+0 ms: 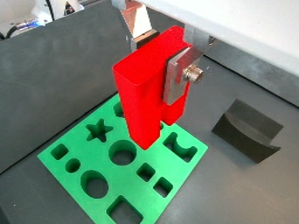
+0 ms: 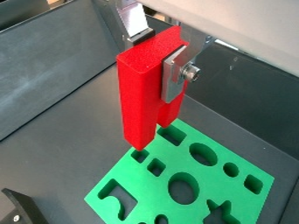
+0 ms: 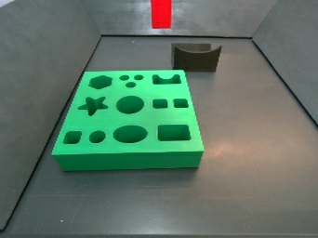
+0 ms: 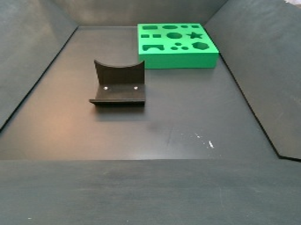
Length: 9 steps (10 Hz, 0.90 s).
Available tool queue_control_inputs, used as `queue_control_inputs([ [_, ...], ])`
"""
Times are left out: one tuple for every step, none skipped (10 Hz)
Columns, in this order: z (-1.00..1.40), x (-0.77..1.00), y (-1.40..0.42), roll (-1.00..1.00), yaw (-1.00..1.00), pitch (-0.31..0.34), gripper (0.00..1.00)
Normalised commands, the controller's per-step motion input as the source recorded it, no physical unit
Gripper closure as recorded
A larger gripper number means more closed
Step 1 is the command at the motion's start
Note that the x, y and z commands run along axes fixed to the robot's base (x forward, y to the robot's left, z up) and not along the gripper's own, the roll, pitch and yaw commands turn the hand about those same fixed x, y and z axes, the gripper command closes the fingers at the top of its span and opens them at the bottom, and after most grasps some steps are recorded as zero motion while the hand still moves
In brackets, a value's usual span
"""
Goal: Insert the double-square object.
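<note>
My gripper is shut on the double-square object, a bright red long bar held upright by its upper end; both wrist views show it. A silver finger presses one side of the bar and the other finger sits behind it. The bar's lower end hangs above the green block with shaped holes, clear of it. In a side view only the bar's lower part shows, high above the floor beyond the block. The gripper is out of view in both side views.
A dark grey curved block stands on the floor beyond the green block, also seen in a wrist view and a side view. Grey walls enclose the dark floor. The green block lies near a far wall.
</note>
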Motion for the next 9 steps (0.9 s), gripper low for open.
queue_control_inputs([
  [-0.08, -0.04, 0.04, 0.01, 0.00, 0.000, 1.00],
  [-0.88, -0.27, 0.00, 0.08, 0.00, -0.204, 1.00],
  [-1.00, -0.36, 0.00, 0.03, 0.00, -0.114, 1.00],
  [-1.00, -0.15, 0.00, 0.00, 0.00, -0.040, 1.00],
  [-1.00, -0.05, 0.00, 0.00, 0.00, -0.041, 1.00],
  [-1.00, 0.00, 0.00, -0.03, 0.00, -0.030, 1.00],
  [-0.94, -0.02, 0.00, -0.11, -0.07, 0.000, 1.00],
  [-0.82, 0.00, 0.00, -0.17, -0.17, 0.000, 1.00],
  [-0.68, 0.02, 0.08, -0.22, -0.22, 0.027, 1.00],
])
